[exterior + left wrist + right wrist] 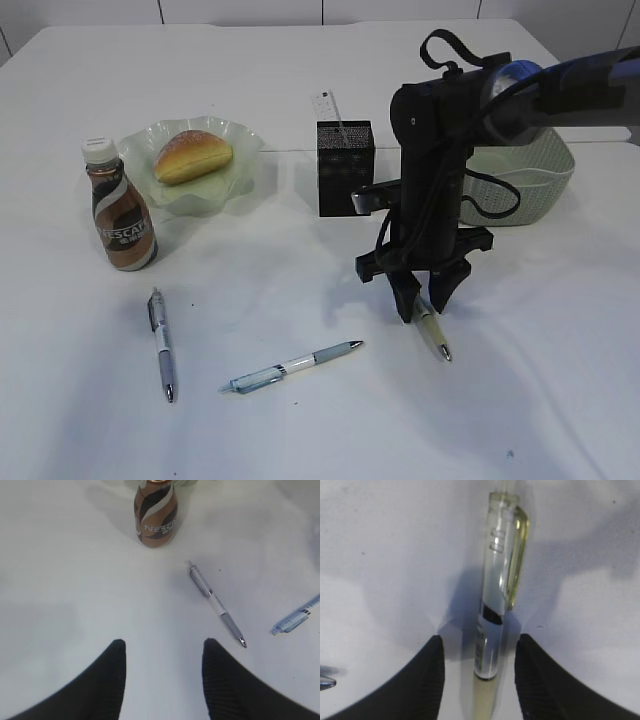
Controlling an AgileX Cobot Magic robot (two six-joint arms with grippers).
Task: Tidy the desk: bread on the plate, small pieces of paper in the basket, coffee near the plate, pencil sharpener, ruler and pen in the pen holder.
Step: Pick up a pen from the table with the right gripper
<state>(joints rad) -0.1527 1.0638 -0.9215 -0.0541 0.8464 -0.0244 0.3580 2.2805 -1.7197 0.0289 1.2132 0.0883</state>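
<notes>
The right gripper [426,300] stands low over the white worktop [300,420], pointed straight down at a yellow-green clear pen [432,328]. In the right wrist view that pen [497,605] lies lengthwise between the two black fingers [422,680], its pale grip end down in the gap and its clip end running away from the camera. The jaws stand part-way apart with bare worktop showing on each side of the barrel, so they straddle the pen without pressing on it. In the exterior view the pen's tip pokes out past the fingertips toward the near edge.

The left gripper [162,652] hangs above bare worktop, jaws half apart and holding nothing. Ahead of it and to its right lies a grey clear pen [216,604], with the Nescafé coffee bottle [155,512] standing upright farther off.

In the exterior view a grey pen [162,344] and a blue pen [292,366] lie apart on the near worktop. The coffee bottle [118,208] stands just beside the pale green plate [240,140], which carries the bread roll [192,156]. Behind the right arm is the black mesh pen holder [345,168] with a ruler [329,106] sticking up out of it, and the pale green basket [540,175] is at the right.
</notes>
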